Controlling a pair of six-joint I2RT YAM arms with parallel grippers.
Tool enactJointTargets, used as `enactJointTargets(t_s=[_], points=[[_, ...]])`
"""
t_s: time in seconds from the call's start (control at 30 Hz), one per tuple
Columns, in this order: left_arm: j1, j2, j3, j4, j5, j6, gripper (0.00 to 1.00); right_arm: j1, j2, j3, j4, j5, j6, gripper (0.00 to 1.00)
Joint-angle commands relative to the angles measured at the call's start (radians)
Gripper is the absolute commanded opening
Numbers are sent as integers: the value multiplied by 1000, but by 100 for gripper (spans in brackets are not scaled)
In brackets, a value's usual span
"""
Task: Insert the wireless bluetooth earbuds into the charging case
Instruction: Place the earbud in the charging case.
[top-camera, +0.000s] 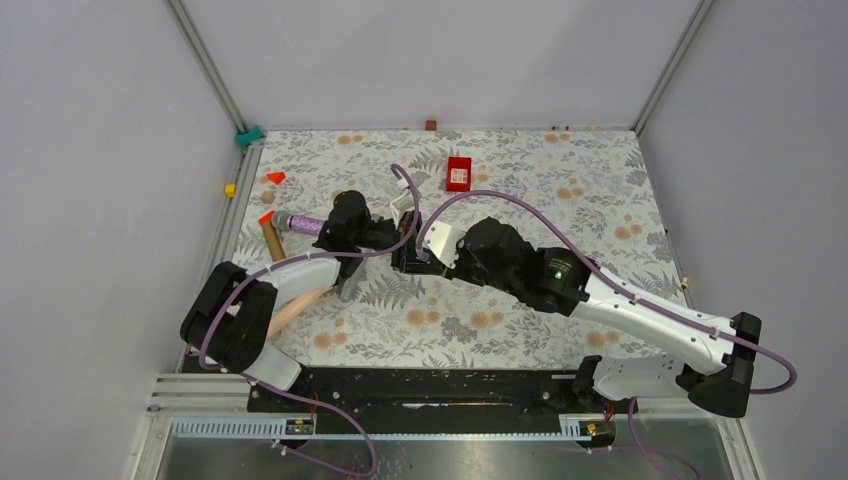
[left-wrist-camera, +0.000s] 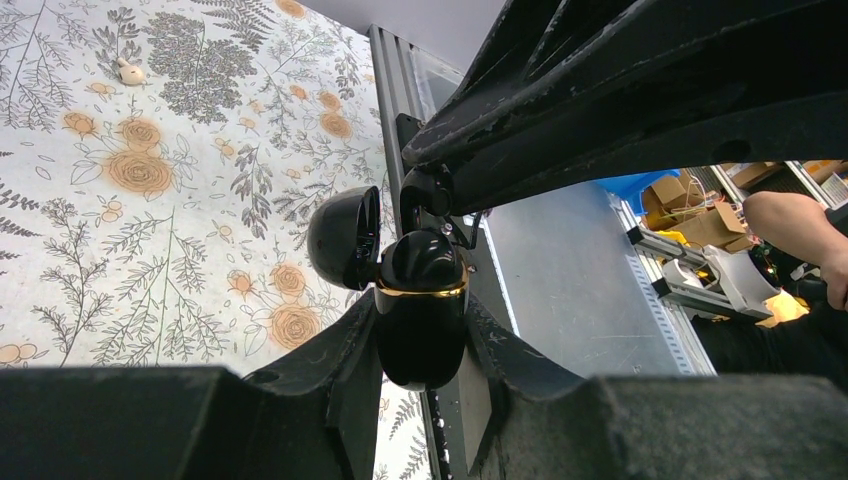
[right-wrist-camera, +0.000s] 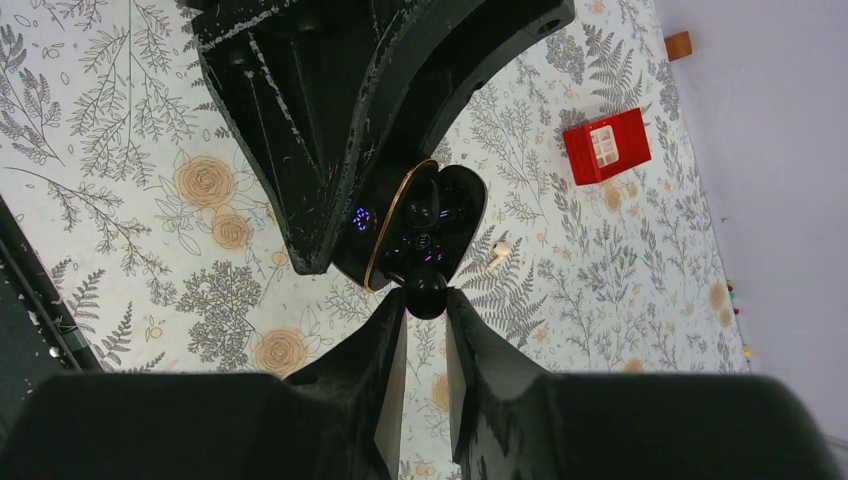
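Observation:
The charging case (left-wrist-camera: 420, 325) is glossy black with a gold rim. My left gripper (left-wrist-camera: 420, 310) is shut on its body and holds it above the mat, with the lid (left-wrist-camera: 343, 237) swung open. In the right wrist view the open case (right-wrist-camera: 440, 215) shows lit wells. My right gripper (right-wrist-camera: 427, 298) is shut on one black earbud (right-wrist-camera: 427, 292), right at the case's near edge. Another earbud (right-wrist-camera: 420, 200) appears to sit in a well. In the top view the left gripper (top-camera: 388, 236) and right gripper (top-camera: 420, 258) meet at mid-table, hiding the case.
A red square box (top-camera: 459, 173) lies at the back of the floral mat. Left of the arms are a purple tube (top-camera: 300, 223), a wooden block (top-camera: 271, 238), orange wedges (top-camera: 276, 177) and a yellow cube (top-camera: 230, 189). A small white bit (right-wrist-camera: 500, 250) lies on the mat.

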Motion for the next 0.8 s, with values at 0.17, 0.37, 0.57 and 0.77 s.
enactJointTargets(t_s=[0.17,0.37,0.57,0.77], points=[[3,-21,34,82,-5,2,0,17,-2,0,57,-26,22,15],[3,-27,28,92,0,4,0,17,-1,15,39,-53,37,18],[3,-27,11,159,8,-29,0,17,6,25,36,-57,56,22],[4,-16,-1,271,19,-104,0,18,1,53,5,-96,74,31]])
